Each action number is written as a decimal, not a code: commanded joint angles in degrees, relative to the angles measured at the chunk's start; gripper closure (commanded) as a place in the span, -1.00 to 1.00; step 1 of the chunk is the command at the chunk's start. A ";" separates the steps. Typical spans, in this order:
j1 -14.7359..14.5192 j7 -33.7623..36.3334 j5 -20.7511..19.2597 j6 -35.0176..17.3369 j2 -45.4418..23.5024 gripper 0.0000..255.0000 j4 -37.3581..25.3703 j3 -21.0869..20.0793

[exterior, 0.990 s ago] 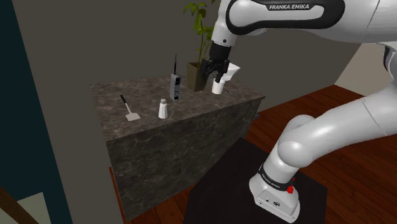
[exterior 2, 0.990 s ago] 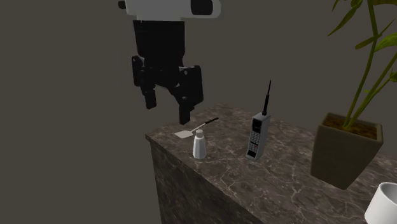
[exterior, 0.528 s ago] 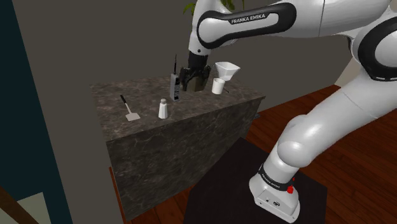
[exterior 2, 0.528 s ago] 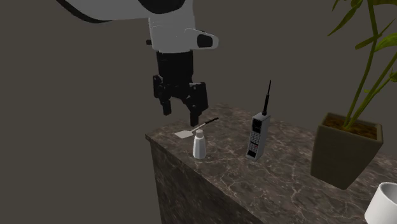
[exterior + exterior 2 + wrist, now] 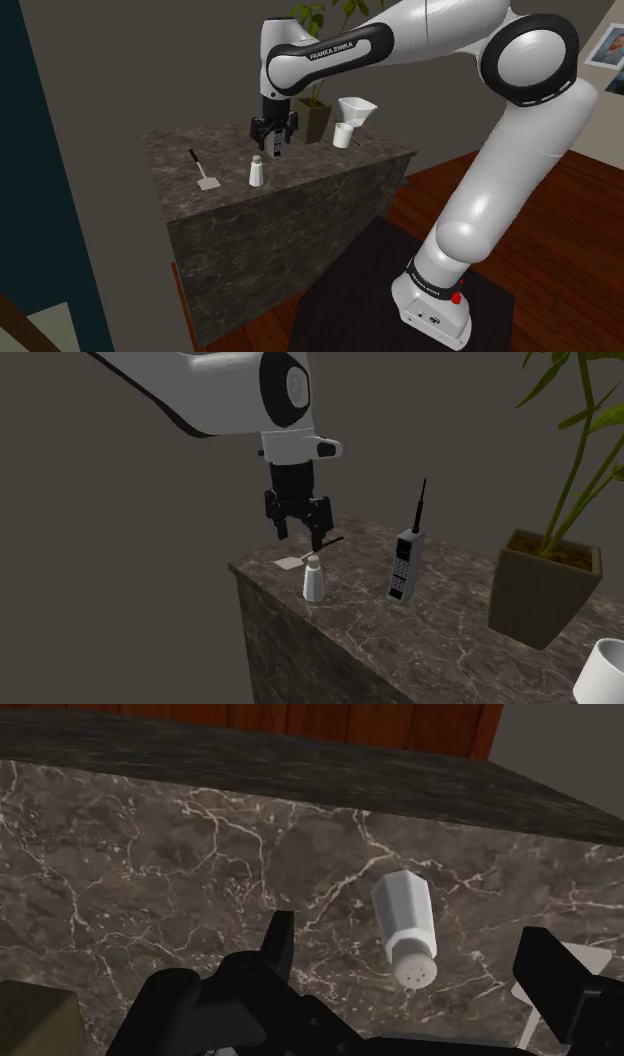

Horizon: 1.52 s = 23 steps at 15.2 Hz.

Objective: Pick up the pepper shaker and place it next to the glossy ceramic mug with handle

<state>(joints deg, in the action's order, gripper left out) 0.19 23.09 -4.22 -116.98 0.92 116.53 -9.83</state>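
In the shoulder view the arm has swung to that view's left since half a second ago, away from the plant pot, and the gripper now hangs just above the white pepper shaker, which stands unmoved near the front edge of the dark marble counter. The fingers are spread and hold nothing. A spatula lies to the shaker's left. The white mug stands well apart on the right beside the pot, with a white funnel-shaped vessel just behind it; what is inside either cannot be told. The second exterior view shows the gripper lower and nearer the shaker than before, its fingertips above the cap and not touching. Here an old handset phone with an aerial stands clear to the right, the pot holds green stalks in brown soil, and the mug is cut by the lower right corner. From the wrist view the shaker stands upright on the counter between the parted black fingers, its holed cap towards the camera, with wooden floor beyond the edge.
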 commanded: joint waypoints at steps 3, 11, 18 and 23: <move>-0.78 3.97 -3.99 -1.10 -9.47 -1.00 -7.07 -0.40; -1.92 7.08 -7.54 -3.22 -18.81 -1.00 -13.08 0.21; -1.83 7.36 -7.97 -5.55 -19.97 -1.00 -11.89 0.44; -1.83 7.36 -7.97 -5.54 -19.97 1.00 -11.89 0.44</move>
<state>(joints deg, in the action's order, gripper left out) -1.64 30.44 -12.19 -122.53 -19.05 104.64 -9.39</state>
